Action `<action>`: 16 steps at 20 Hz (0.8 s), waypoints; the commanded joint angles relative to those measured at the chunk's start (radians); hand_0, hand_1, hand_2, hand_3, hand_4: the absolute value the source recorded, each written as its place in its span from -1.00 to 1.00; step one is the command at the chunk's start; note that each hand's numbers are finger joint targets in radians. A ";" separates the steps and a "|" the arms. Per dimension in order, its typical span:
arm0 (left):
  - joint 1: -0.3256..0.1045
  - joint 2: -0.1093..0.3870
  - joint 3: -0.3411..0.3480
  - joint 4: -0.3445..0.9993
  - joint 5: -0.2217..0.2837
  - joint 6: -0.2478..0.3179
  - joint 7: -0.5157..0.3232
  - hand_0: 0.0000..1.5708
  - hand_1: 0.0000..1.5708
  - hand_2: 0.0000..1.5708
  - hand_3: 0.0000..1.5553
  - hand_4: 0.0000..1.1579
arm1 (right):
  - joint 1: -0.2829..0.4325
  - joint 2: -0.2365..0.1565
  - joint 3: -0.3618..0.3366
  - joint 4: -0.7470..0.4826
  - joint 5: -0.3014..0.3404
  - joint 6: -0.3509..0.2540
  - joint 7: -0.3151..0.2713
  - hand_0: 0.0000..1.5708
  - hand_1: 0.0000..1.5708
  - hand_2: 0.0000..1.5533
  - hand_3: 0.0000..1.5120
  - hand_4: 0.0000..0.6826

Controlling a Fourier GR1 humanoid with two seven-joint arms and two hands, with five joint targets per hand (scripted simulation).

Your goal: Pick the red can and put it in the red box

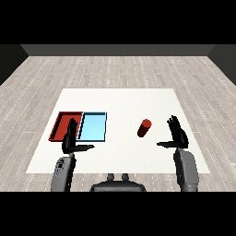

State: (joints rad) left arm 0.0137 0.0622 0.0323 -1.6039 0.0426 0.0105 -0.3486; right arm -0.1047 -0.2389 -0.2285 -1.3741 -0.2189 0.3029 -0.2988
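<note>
My right hand [177, 134] is raised above the white desk [120, 101] with its fingers [174, 124] straight and released, pointing up and away from me, and the thumb stretched out sideways toward the middle of the desk. It grasps nothing. The red can [144, 128] stands on the desk near those fingers, on the thumb side, a little beyond the thumb tip and apart from it; nothing of my hand touches it. The can looks tilted, its top end leaning toward my right fingers.

My left hand [70, 140] is up as well, fingers [71, 126] straight and released, thumb reaching inward toward the desk's centre. It too carries nothing. Just beyond those left fingers lie the two trays, side by side and touching along one edge. The red tray [59, 124] lies behind my left fingertips, which overlap its near right part in the head view; whether they touch it I cannot tell. The light blue tray [93, 127] lies just to the thumb side of the same fingers, between them and the can.

The can is well apart from the red tray, with the blue tray and a stretch of bare desk between them. Both grey forearms [185, 170] come up from below my hands.
</note>
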 commanded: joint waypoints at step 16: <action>-0.051 0.002 0.034 0.045 -0.004 -0.017 -0.036 -1.00 -1.00 -1.00 -1.00 -1.00 | -0.086 0.036 0.004 0.065 -0.005 -0.030 0.014 -1.00 -1.00 -1.00 -1.00 -1.00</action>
State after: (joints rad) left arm -0.0046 0.0558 0.0518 -1.5786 0.0414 -0.0094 -0.3865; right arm -0.1737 -0.2305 -0.2474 -1.2654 -0.2210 0.3098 -0.3375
